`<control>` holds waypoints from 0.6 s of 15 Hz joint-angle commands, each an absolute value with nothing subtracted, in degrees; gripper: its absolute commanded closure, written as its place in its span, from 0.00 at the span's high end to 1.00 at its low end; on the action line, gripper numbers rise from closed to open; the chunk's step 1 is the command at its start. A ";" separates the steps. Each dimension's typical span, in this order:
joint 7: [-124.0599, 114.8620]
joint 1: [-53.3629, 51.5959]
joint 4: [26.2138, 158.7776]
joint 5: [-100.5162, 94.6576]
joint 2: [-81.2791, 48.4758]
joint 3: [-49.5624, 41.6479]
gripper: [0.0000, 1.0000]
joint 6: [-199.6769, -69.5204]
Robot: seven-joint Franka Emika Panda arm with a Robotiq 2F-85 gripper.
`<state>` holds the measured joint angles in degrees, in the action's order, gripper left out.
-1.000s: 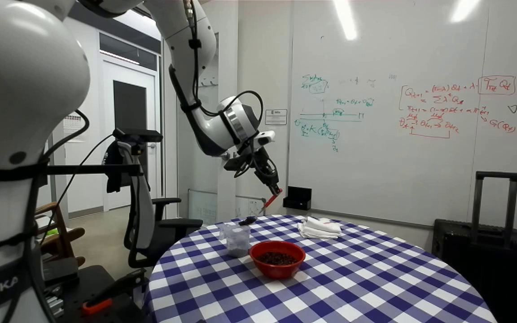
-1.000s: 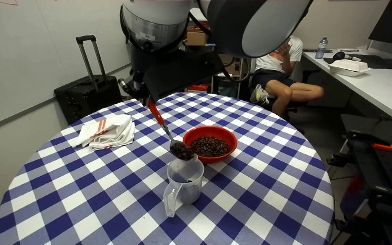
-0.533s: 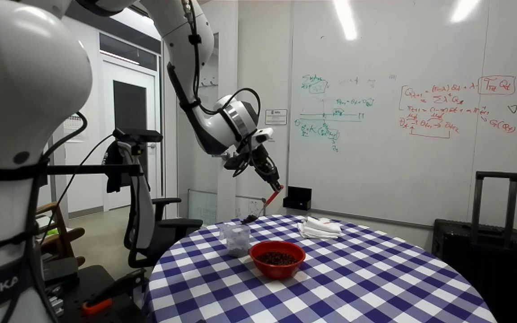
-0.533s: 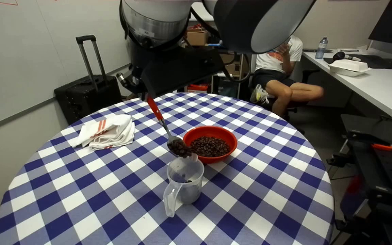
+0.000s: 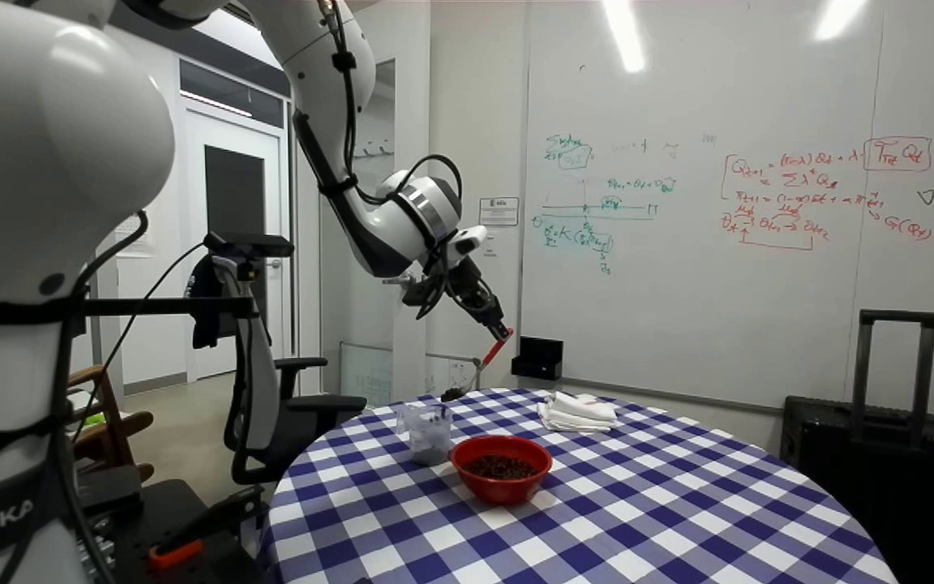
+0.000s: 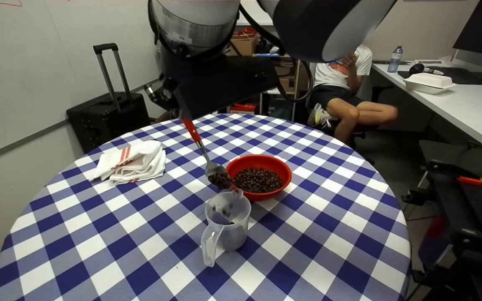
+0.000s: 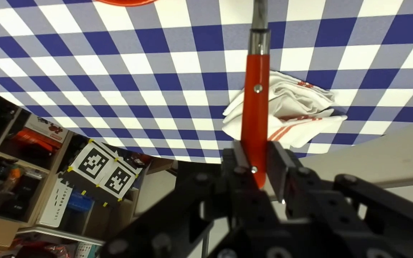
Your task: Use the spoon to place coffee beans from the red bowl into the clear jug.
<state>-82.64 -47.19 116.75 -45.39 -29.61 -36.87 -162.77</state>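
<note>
Blue and white is the checked tablecloth [image 5: 645, 511] on which, in an exterior view, we see the red bowl [image 5: 502, 491] with coffee beans [image 5: 499, 467] inside, and just beside it the clear jug [image 5: 430, 442]. Above them we observe the gripper [image 5: 504, 333], and the spoon [image 5: 494, 354] goes slantwise down from it, with its dark load near the rim of the jug. A folded white cloth [image 5: 576, 412] lies farther back, and in the background we notice a whiteboard [image 5: 678, 89] with green and red writing. In an exterior view, we find the spoon tilted, its beans at the spout of the jug; some blurred dark beans [image 6: 224, 211] appear within the jug's opening. Whether the spoon touches the rim, we cannot tell. Near a white desk [image 6: 475, 108] sits a person [image 6: 335, 94]. In the wrist view, we see the jaws pinching the spoon's red handle; the cloth lies beyond this handle, and a piece of the bowl's edge enters at the top.
</note>
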 commanded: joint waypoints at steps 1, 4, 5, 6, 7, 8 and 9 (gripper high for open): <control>-86.59 -50.28 118.13 -48.29 -28.93 -40.02 0.05 -163.56; -88.02 -51.78 118.38 -49.23 -29.02 -41.48 0.05 -163.54; -88.63 -52.45 118.39 -49.60 -29.16 -42.18 0.05 -163.49; -89.22 -53.05 118.50 -49.90 -29.21 -42.75 0.05 -163.45; -89.67 -53.56 118.56 -50.12 -29.29 -43.24 0.05 -163.41; -90.26 -54.14 118.61 -50.44 -29.38 -43.77 0.05 -163.33; -90.72 -54.74 118.58 -50.77 -29.51 -44.31 0.05 -163.27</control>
<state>-87.28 -52.27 117.91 -48.33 -29.65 -41.84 -162.77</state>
